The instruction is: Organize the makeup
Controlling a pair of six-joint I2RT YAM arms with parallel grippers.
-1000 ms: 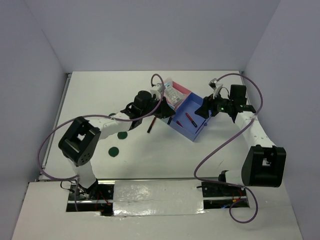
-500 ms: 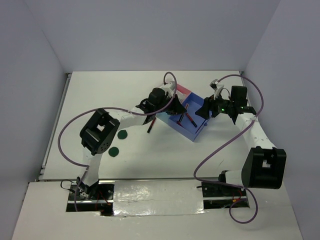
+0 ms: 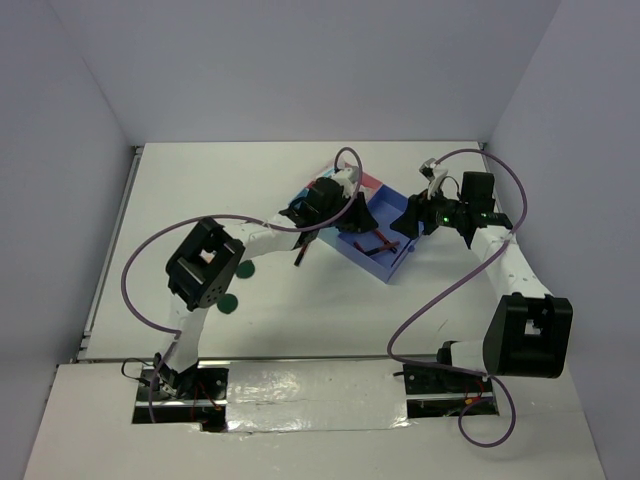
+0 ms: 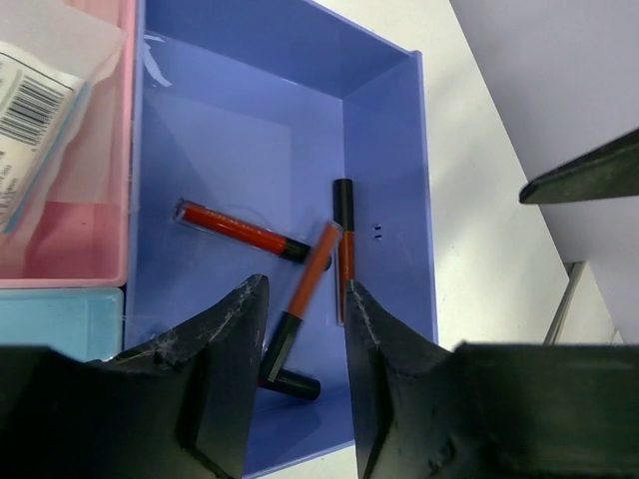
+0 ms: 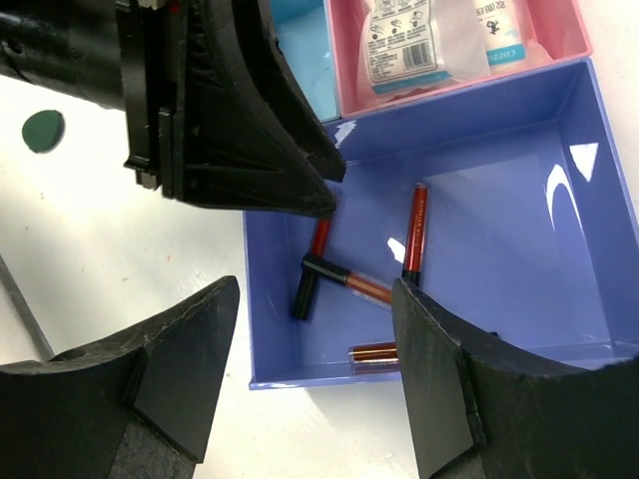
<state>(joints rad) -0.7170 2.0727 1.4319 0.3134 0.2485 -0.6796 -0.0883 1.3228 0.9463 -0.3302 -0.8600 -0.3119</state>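
The left gripper [image 4: 300,334] is hovering low inside the large blue compartment [image 4: 240,140] of the blue plastic tray [image 3: 392,262], its fingers standing apart and gripping nothing. At least 3 thin red-and-black pencil-like sticks [image 4: 240,229] are lying crossed on that compartment's floor, 1 of them between the fingers. 2 white blue-printed plastic packets [image 5: 404,45] are sitting in the adjoining pink compartment [image 5: 567,25]. The right gripper [image 5: 310,389] is hanging above the tray's edge, spread wide and empty. 1 more stick [image 3: 299,252] and 2 small round dark green discs [image 3: 228,303] are lying on the white table [image 3: 200,190].
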